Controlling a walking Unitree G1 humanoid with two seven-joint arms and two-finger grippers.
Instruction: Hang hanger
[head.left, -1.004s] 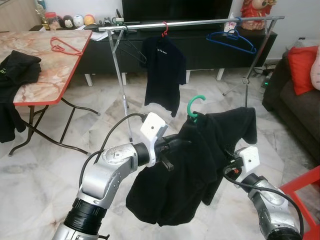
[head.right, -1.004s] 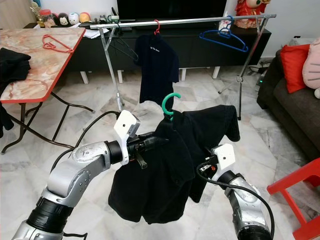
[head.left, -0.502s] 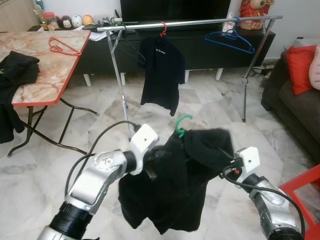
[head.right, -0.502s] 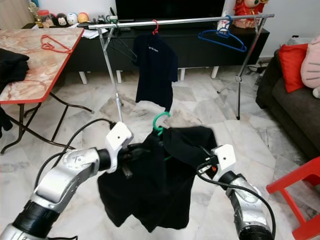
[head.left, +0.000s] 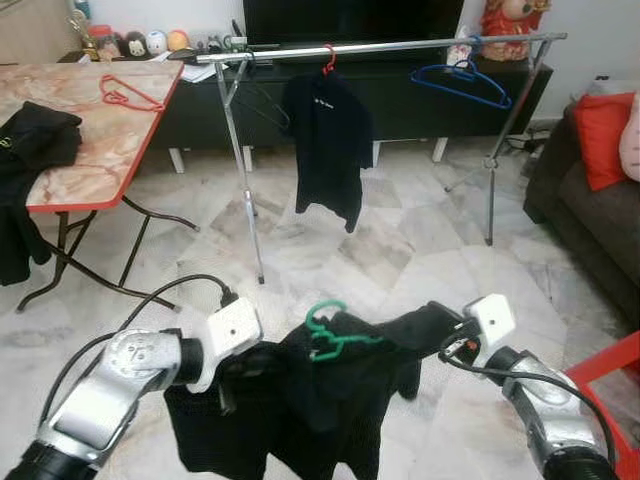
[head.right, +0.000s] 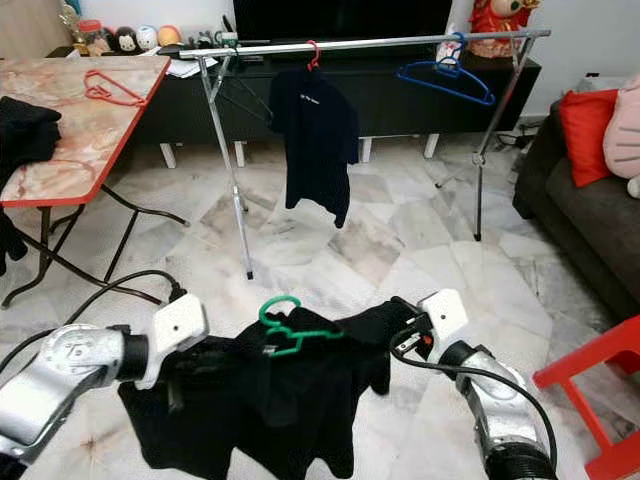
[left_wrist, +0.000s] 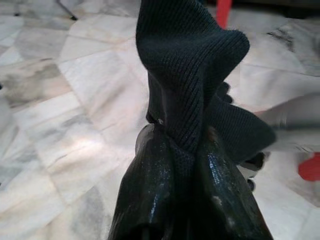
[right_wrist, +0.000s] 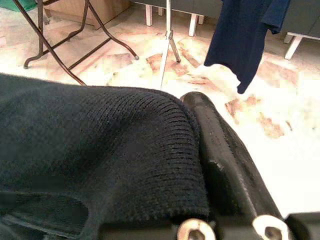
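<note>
A black shirt (head.left: 300, 400) on a green hanger (head.left: 325, 335) hangs between my two arms, well above the floor. The hanger lies tilted nearly flat on top of the fabric, hook toward the rack. My left gripper (left_wrist: 177, 145) is shut on a fold of the shirt at its left side. On the shirt's right edge my right gripper (head.left: 440, 338) is shut, cloth draped over one finger (right_wrist: 225, 150). Ahead stands the silver clothes rail (head.left: 400, 47), with a dark shirt (head.left: 328, 140) on a red hanger and an empty blue hanger (head.left: 460, 80).
A red-edged marble-top table (head.left: 100, 150) at the left carries a red hanger (head.left: 125, 92) and black clothes (head.left: 35, 135). At the right are a dark sofa with a red cushion (head.left: 605, 135) and a red chair (head.left: 610, 370). Marble floor lies between me and the rack.
My left arm has dropped, taking the shirt and hanger a little lower. The hanger has tipped from upright to nearly flat. Both grippers kept their hold.
</note>
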